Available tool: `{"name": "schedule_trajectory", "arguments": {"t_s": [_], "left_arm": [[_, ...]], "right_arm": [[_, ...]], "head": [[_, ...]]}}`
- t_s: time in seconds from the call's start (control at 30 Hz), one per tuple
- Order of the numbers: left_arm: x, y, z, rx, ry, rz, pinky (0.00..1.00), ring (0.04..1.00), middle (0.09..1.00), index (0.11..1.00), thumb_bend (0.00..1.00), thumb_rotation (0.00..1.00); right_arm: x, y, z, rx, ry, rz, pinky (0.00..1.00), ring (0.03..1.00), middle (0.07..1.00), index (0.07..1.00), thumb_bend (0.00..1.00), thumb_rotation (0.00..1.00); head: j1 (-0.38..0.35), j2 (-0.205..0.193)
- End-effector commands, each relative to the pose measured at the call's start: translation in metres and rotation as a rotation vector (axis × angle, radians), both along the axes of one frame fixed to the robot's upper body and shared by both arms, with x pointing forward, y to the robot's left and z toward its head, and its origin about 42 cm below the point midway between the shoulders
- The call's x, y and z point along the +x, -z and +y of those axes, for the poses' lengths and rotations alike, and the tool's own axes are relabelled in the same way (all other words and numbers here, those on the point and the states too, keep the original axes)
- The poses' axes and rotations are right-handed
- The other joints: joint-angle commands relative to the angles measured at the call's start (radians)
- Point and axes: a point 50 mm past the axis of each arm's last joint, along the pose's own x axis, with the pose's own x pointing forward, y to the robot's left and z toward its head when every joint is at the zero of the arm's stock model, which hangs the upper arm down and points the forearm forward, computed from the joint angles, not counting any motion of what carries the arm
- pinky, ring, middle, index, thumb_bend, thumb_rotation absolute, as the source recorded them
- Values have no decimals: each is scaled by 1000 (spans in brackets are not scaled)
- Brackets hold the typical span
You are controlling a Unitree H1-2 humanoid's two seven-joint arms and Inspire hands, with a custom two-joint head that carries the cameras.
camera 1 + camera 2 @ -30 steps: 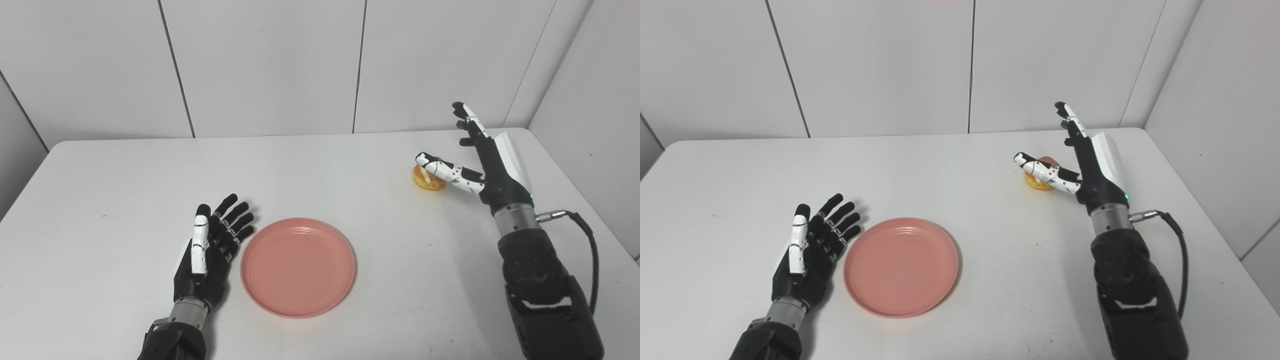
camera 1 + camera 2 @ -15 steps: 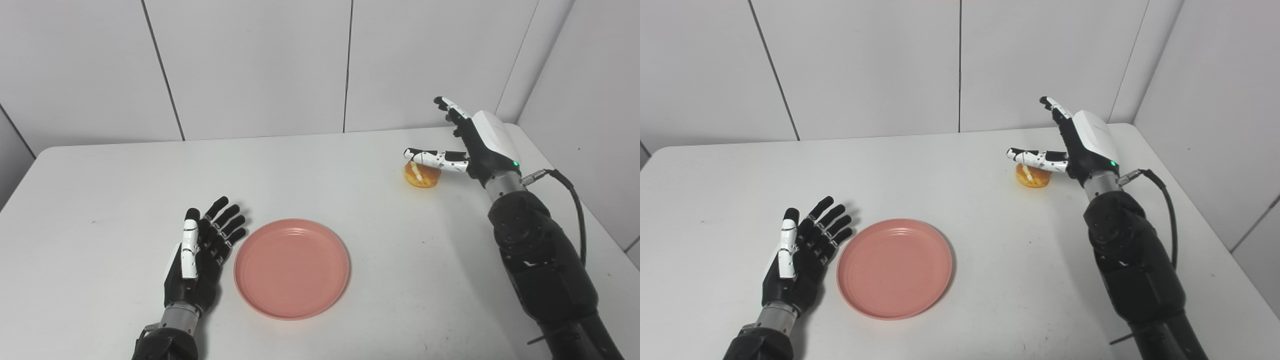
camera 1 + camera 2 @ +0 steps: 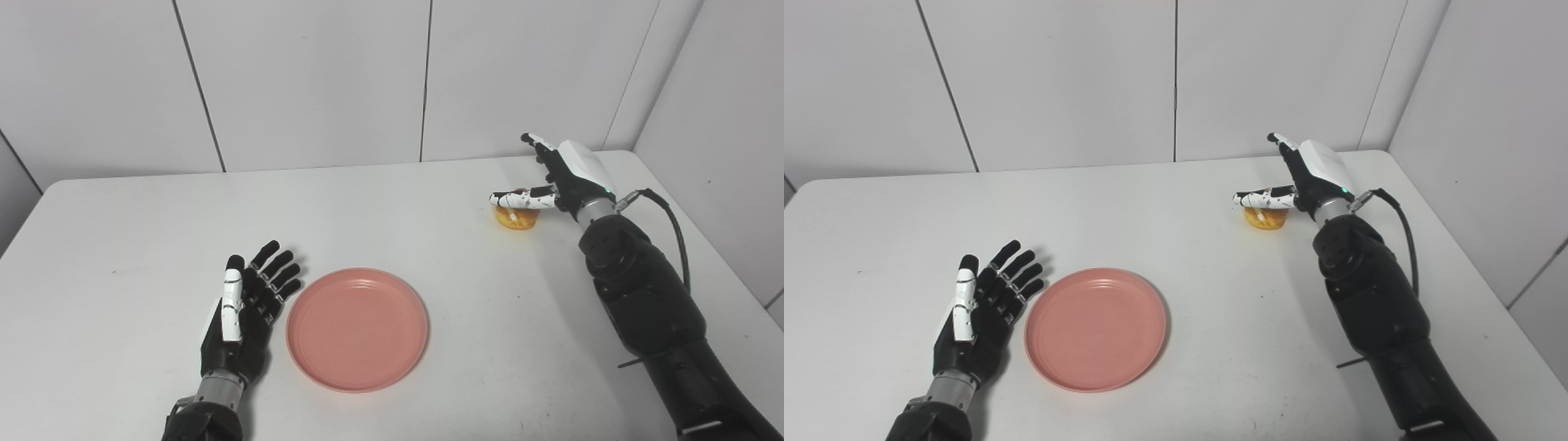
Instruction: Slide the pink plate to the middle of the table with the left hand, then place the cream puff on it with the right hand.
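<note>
A: Where the table [image 3: 122,202] meets its far right corner, how is the cream puff [image 3: 517,218] placed?

B: It is set on the table near that corner, well apart from the pink plate [image 3: 357,327]. The right hand [image 3: 560,177] is held just above it, thumb stretched over its top and fingers spread, nothing gripped.

A: And the plate?

B: It is seen flat near the front, around the middle. The left hand [image 3: 983,309] is laid just beside its left rim, fingers apart, empty. Bare tabletop is left between plate and puff.

A: Is anything shown differently between views?

B: Contact between thumb and puff cannot be settled in either.
</note>
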Motion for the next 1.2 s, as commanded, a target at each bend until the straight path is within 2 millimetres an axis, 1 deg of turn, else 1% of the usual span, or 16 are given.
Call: {"name": "schedule_trajectory", "arguments": {"t_s": [0.0, 0.03, 0.1, 0.23, 0.43, 0.5, 0.7, 0.77, 0.9, 1.07, 1.17], "left_arm": [[1, -3, 0, -2, 5, -27, 849, 839, 846, 835, 537, 1000], [1, -3, 0, -2, 5, -26, 849, 840, 847, 835, 537, 1000], [1, -3, -1, -3, 7, -25, 849, 841, 846, 832, 533, 1000], [1, -4, -2, -3, 7, -28, 847, 838, 843, 830, 535, 1000], [1, -3, -3, -1, 10, -29, 856, 845, 851, 838, 535, 1000], [1, -3, -3, 1, 13, -31, 859, 848, 855, 842, 533, 1000], [0, -4, -2, 2, 8, -25, 853, 845, 853, 839, 539, 1000], [0, -4, -1, 3, 9, -26, 857, 848, 855, 841, 537, 1000], [-1, -4, -1, 5, 11, -29, 858, 847, 856, 842, 535, 1000], [-1, -4, -1, 1, 13, -27, 855, 848, 856, 842, 529, 1000], [-1, -4, -1, 4, 13, -25, 854, 846, 853, 839, 532, 1000]], "right_arm": [[14, -35, -3, -28, -10, -90, 694, 844, 919, 912, 914, 416], [18, -34, -3, -30, -12, -75, 700, 846, 920, 913, 913, 415], [24, -32, -2, -40, -15, -52, 751, 873, 933, 918, 911, 409], [31, -29, -1, -82, -13, -30, 762, 873, 926, 908, 913, 409], [37, -24, -2, -83, -16, 19, 801, 899, 927, 901, 905, 402], [39, -22, -3, -90, -11, 34, 799, 899, 924, 892, 908, 401], [41, -16, -5, -102, -16, 54, 800, 904, 922, 882, 914, 400], [42, -15, -5, -108, -11, 64, 782, 900, 926, 891, 926, 414], [43, -15, -6, -127, -6, 72, 779, 897, 926, 895, 935, 420], [40, -22, -6, -165, -6, 84, 801, 897, 925, 900, 934, 437], [38, -26, -6, -169, -15, 83, 790, 893, 926, 900, 933, 430]], "head": [[2, -1], [2, -4], [4, -4], [6, -4], [10, -6], [9, -5], [7, -1], [5, 1], [2, 3], [2, 5], [2, 5]]}}
